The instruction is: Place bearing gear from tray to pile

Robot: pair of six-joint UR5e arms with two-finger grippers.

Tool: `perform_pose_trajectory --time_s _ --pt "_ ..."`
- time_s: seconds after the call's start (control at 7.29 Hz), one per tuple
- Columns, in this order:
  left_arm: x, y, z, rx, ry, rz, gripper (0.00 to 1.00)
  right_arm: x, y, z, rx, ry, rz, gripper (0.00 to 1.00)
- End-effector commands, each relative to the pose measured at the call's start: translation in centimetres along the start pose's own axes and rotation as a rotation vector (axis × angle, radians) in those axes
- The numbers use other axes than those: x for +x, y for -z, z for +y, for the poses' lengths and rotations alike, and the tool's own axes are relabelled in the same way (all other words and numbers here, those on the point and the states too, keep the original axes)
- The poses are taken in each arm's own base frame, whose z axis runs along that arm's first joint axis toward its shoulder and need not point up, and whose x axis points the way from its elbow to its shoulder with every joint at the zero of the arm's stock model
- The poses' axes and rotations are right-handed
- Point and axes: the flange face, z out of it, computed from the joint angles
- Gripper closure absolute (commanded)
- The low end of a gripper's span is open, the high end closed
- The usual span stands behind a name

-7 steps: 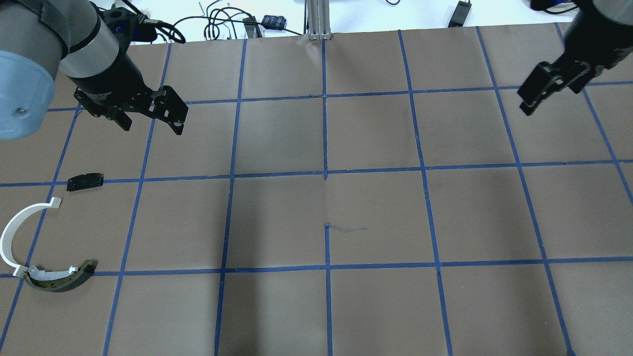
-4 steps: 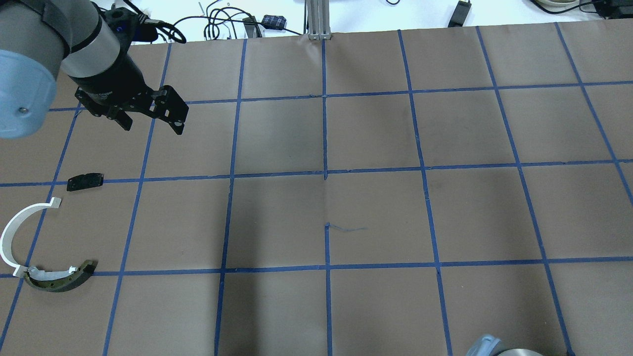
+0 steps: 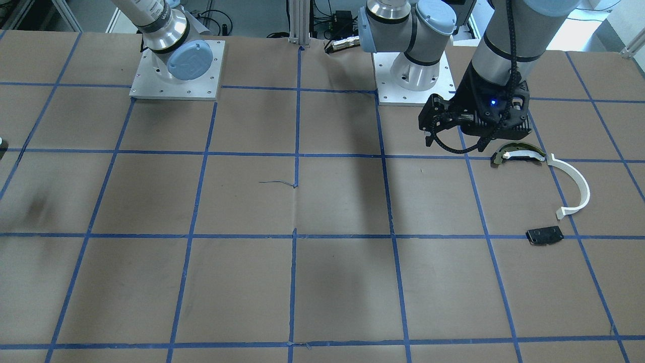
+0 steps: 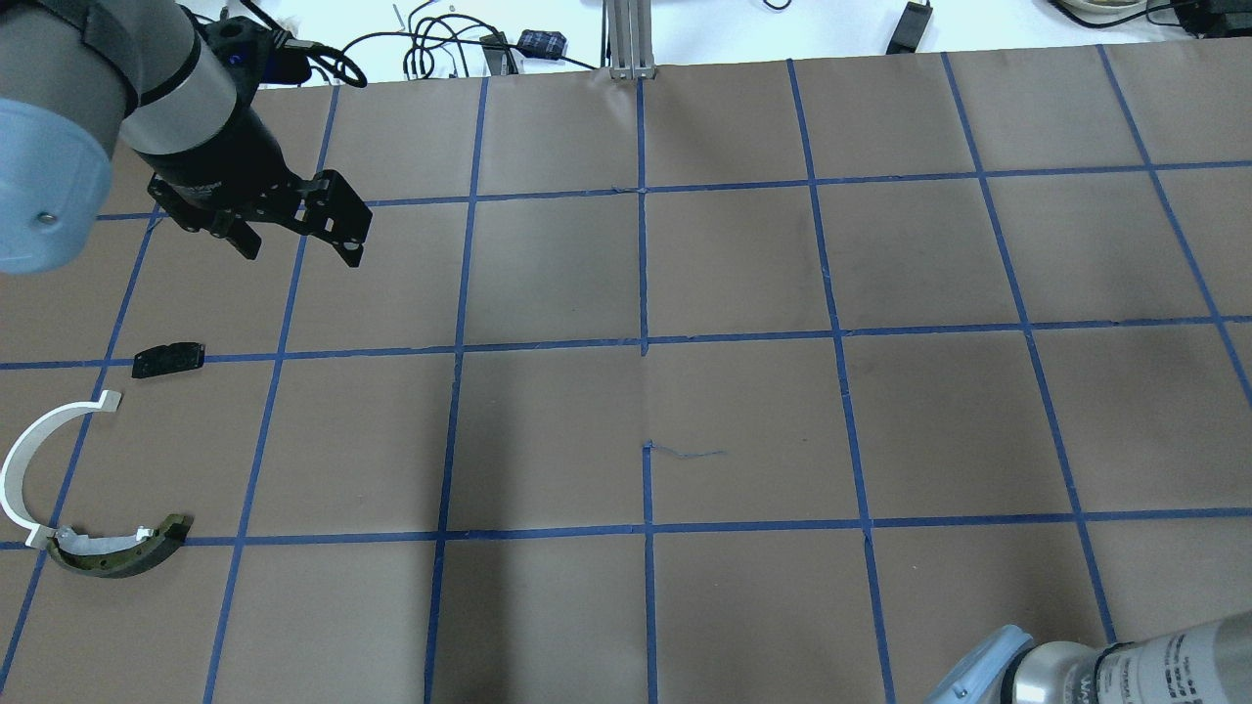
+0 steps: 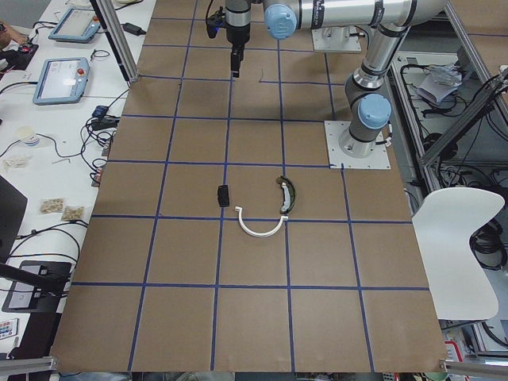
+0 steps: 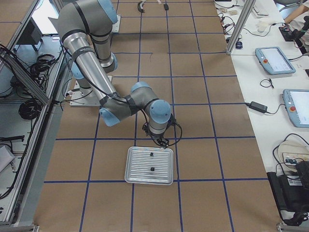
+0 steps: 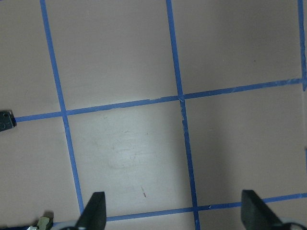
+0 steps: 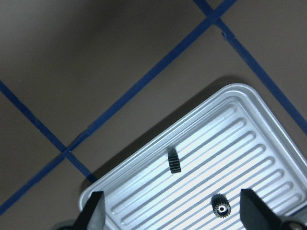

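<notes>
Bearing gear (image 8: 221, 207) on ribbed tray (image 8: 259, 139), thin black gear (image 8: 175, 161) nearby

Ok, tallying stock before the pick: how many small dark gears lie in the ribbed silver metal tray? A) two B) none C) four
A: the right wrist view shows the ribbed silver metal tray holding just two, an edge-on gear and a bore-up gear.
</notes>
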Motion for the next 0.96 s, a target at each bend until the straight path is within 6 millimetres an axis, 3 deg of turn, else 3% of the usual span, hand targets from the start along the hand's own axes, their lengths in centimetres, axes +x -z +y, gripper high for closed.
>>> perform_pose_trajectory --time_s 0.0,0.14,0.27,0.41,0.82 --pt "0.0 -0.2 -0.1 -0.004 0.0 0.001 0.0 2.0 -6.0 2.8 -0.02 0.171 0.027 0.0" --pt "0.0 0.1 0.1 0.002 0.0 0.0 0.0 2.3 -8.2 2.9 -0.014 0.211 0.004 0.0" --pt "0.0 0.0 0.0 0.0 0.0 0.0 0.0 2.0 -8.9 2.7 -0.004 0.214 -0.019 0.01" --pt "0.1 -0.2 -0.1 -0.004 0.0 0.001 0.0 0.9 -10.2 2.5 0.007 0.228 -0.042 0.04" --pt "-0.1 -0.4 -0.2 -0.005 0.003 0.006 0.0 0.4 -10.7 2.3 0.014 0.247 -0.051 0.2"
